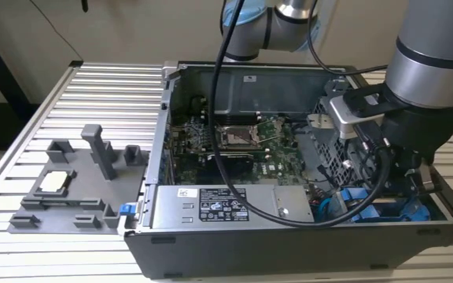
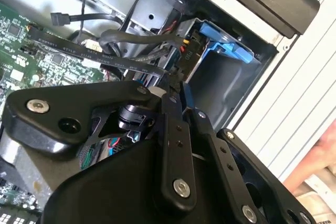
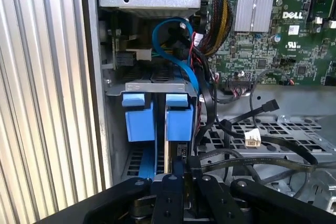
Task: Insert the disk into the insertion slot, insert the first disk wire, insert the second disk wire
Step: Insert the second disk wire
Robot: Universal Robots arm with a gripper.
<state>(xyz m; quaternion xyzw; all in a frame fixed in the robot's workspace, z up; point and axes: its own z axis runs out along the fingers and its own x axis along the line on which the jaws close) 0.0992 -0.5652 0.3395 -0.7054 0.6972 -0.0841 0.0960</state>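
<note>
1. The computer case [image 1: 235, 244] lies open on the slatted table [image 1: 101, 94], and the arm reaches down into the corner of the case at the exterior view's right, beside the grey power supply box [image 1: 226, 206].
2. The disk [image 3: 177, 124] sits on edge in its blue bracket, in the drive bay [image 3: 152, 85] at that corner. The first wrist view shows two blue bracket ends side by side under the bay's metal lip; the one nearer the cables lines up with the gripper [image 3: 176, 174].
3. The gripper's fingers [image 3: 167, 192] stand close together, with a thin dark edge running up between them toward the blue bracket. I judge that they pinch the plug of a disk wire, though the contact itself is partly hidden.
4. In the second wrist view the blue bracket [image 2: 226, 45] pokes out of the bay's far end, past the gripper [image 2: 176, 90].
5. A blue cable [image 3: 176, 51] and black cables [image 3: 247, 150] loop close beside the bay.
6. Risks, as I judge them: the plug could tilt and jam on the disk's socket if pushed off-line; a loose cable could get trapped beside the bracket; the fingers could snag the black cable bundle [image 2: 131, 45] lying right against them.
</note>
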